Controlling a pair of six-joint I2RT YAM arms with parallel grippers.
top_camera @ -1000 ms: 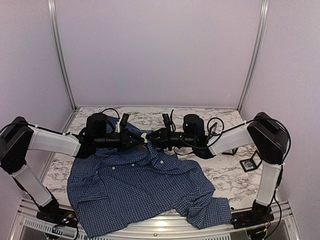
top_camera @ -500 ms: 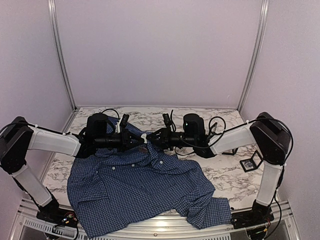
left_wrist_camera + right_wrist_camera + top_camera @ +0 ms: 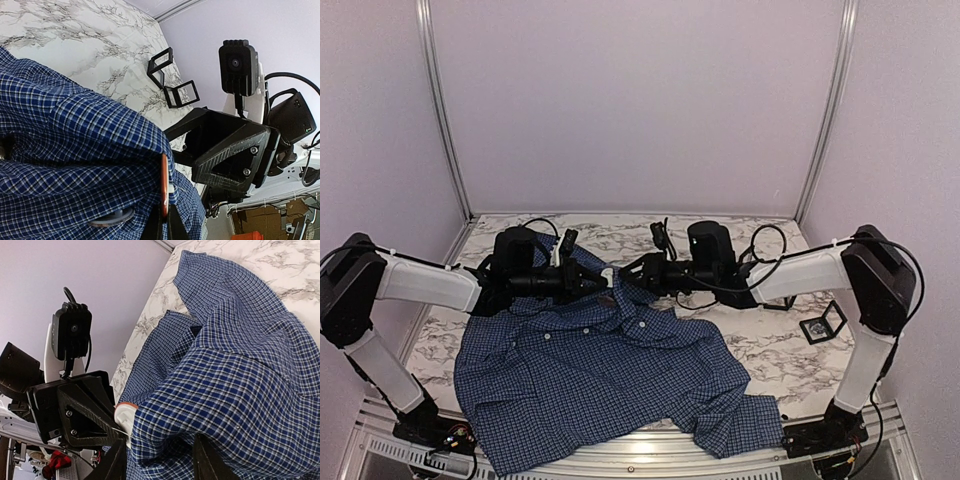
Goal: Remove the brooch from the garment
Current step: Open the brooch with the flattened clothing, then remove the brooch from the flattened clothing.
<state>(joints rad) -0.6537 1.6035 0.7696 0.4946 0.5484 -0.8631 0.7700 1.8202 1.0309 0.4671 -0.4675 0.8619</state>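
The garment (image 3: 600,370), a dark blue checked shirt, lies spread over the marble table, its collar end lifted between the two arms. The brooch (image 3: 164,182) shows edge-on as an orange rim against the cloth, with my left gripper (image 3: 163,221) shut on its lower edge. In the right wrist view the brooch (image 3: 123,416) is a pale disc with an orange rim, half covered by a fold of shirt (image 3: 235,390). My right gripper (image 3: 160,462) stands open, its fingers either side of that fold, just right of the brooch (image 3: 608,272) in the top view.
A small framed piece (image 3: 817,327) lies on the table (image 3: 770,345) at the right, near the right arm. Two empty black frames (image 3: 172,85) stand on the marble beyond the collar. Walls close in the table at the back and sides.
My right gripper has opened and drawn back a little to the right, away from the brooch. The left gripper has stayed shut on the brooch in the same place.
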